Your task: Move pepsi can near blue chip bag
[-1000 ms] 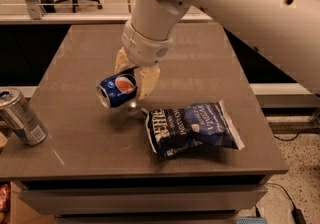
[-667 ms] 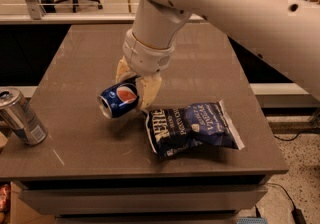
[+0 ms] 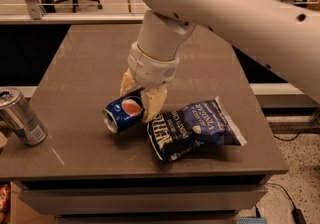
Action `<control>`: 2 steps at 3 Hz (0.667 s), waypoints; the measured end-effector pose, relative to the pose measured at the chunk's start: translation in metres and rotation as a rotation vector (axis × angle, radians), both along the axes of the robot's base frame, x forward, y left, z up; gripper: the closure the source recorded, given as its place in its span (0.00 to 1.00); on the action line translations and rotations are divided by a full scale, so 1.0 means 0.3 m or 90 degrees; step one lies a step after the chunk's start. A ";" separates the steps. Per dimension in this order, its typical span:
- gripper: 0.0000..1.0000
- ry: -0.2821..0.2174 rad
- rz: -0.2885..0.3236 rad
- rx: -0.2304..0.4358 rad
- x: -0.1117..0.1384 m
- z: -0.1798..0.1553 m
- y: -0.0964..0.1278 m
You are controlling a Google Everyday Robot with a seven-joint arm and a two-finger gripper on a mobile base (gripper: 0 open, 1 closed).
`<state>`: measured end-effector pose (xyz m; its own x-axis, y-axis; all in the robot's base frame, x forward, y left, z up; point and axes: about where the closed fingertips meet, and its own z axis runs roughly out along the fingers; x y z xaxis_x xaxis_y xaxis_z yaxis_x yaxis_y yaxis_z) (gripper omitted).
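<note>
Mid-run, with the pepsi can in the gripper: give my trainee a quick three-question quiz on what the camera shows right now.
1. True or false: the gripper is shut on the pepsi can.
2. Where does the blue chip bag lie? A) at the far edge of the table; B) right beside the pepsi can, on the near part of the table; C) on the floor.
3. How many cans are in view?

Key: 1 true. 2 B. 3 two: the pepsi can and a silver-grey can at the table's edge, at the left of the view.
</note>
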<state>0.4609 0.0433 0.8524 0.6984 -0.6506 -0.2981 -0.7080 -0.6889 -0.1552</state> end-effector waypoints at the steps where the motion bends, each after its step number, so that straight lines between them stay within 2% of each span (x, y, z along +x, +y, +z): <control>1: 1.00 0.002 0.001 0.000 -0.002 -0.003 0.000; 2: 1.00 0.002 -0.007 -0.001 0.007 -0.007 -0.001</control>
<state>0.4630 0.0429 0.8503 0.6901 -0.6592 -0.2987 -0.7163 -0.6810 -0.1522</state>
